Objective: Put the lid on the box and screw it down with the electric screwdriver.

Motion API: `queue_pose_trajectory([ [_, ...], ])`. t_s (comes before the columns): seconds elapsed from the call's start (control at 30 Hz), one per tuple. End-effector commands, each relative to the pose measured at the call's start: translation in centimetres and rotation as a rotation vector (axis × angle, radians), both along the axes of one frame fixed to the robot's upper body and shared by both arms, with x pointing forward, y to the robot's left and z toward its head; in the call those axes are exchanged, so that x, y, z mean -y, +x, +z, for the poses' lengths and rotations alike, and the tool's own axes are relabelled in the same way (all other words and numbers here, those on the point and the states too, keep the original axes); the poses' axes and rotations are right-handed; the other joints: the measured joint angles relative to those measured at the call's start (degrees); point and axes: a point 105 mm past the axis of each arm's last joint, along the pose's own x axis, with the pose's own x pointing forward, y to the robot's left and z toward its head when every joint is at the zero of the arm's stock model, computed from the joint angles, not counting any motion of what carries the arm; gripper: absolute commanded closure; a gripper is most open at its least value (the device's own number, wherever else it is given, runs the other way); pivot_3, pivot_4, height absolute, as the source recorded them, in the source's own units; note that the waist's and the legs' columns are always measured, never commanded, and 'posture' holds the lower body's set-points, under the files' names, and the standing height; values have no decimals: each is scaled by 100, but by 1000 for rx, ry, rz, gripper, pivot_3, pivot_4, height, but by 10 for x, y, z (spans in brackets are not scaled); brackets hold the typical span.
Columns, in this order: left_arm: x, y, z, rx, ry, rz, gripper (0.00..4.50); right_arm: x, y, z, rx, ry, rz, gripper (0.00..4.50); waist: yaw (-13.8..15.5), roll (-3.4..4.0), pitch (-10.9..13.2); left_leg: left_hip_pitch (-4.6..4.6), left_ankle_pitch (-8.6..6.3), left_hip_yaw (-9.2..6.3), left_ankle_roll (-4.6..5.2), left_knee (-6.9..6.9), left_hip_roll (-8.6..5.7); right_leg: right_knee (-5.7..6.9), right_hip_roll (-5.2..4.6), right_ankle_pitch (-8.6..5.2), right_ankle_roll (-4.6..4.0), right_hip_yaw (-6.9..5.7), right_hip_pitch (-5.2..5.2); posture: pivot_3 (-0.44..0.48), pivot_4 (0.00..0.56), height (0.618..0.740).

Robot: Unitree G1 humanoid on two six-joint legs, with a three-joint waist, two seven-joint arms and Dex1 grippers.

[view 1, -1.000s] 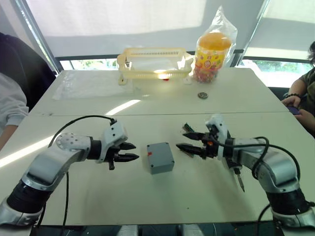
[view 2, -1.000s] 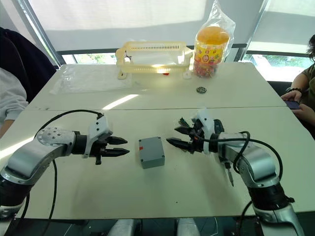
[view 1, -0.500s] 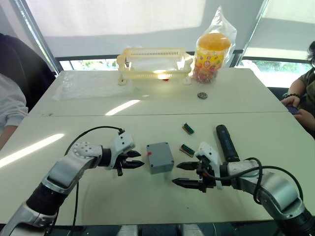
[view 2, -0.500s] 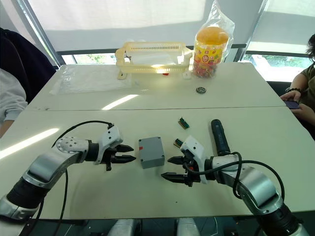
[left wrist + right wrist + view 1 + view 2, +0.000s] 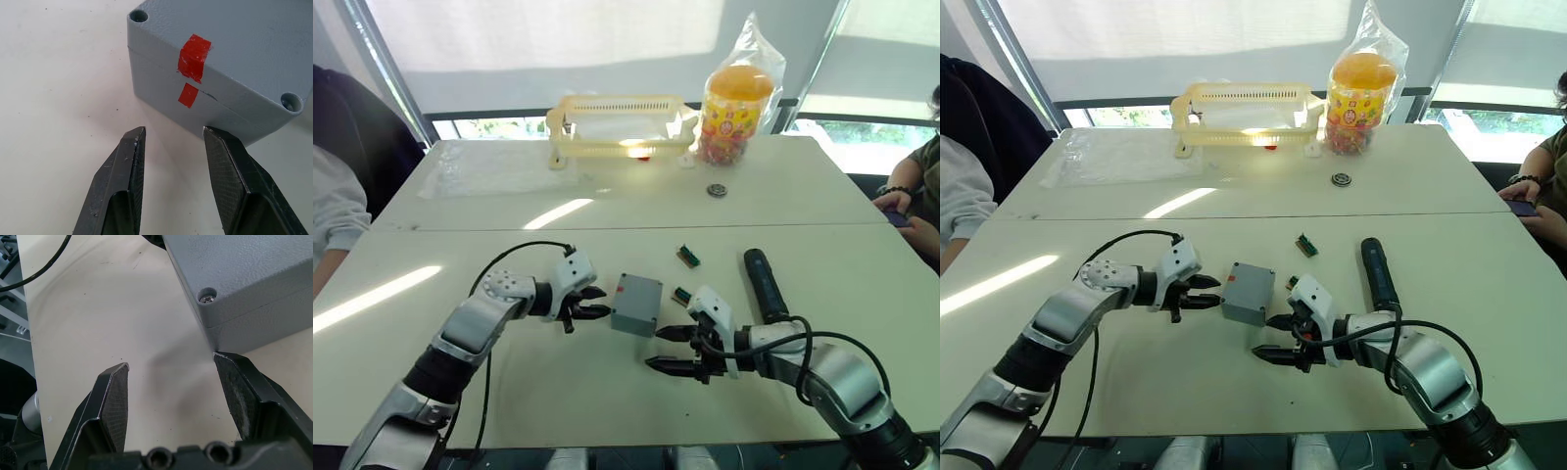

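— From the head camera, where is the small grey plastic box (image 5: 636, 305)?

— On the white table (image 5: 607, 392), between the claws. The left gripper (image 5: 590, 303) sits just beside its left face, fingers parted, empty. The right gripper (image 5: 671, 350) lies near its right lower corner, spread wide, empty. The black cylindrical electric screwdriver (image 5: 762, 284) lies further right.

— And the left wrist?

— Red tape marks face the fingers (image 5: 120, 191); one tip nearly meets the wall.

— Right wrist?

— One pad (image 5: 239, 396) sits at the box's corner, under the flat grey lid (image 5: 244, 264) already seated.
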Motion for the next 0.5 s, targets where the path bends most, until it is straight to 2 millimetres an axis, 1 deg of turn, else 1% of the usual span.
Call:
queue_pose_trajectory([
  [0.03,4,-7,12,32,-13,-52,2627,-3,0,11,56,16,16,1521,-4,0,0,0,0,0,0,0,0,0,0,0,0,0,0,0,150,740],
  [0.13,2,-13,10,13,-7,-61,2627,2,4,13,71,7,3,1521,-6,0,0,0,0,0,0,-1,0,0,0,0,0,0,0,0,150,740],
  [0.23,5,-21,10,-5,-12,-91,2627,5,9,14,80,-1,-2,1521,-7,0,0,0,0,0,0,0,0,1,0,0,0,0,0,0,150,740],
  [0.5,10,-25,12,-16,-32,-95,2627,10,10,17,88,-20,10,1521,-5,0,0,0,0,0,0,0,0,0,0,0,0,0,1,0,150,740],
])
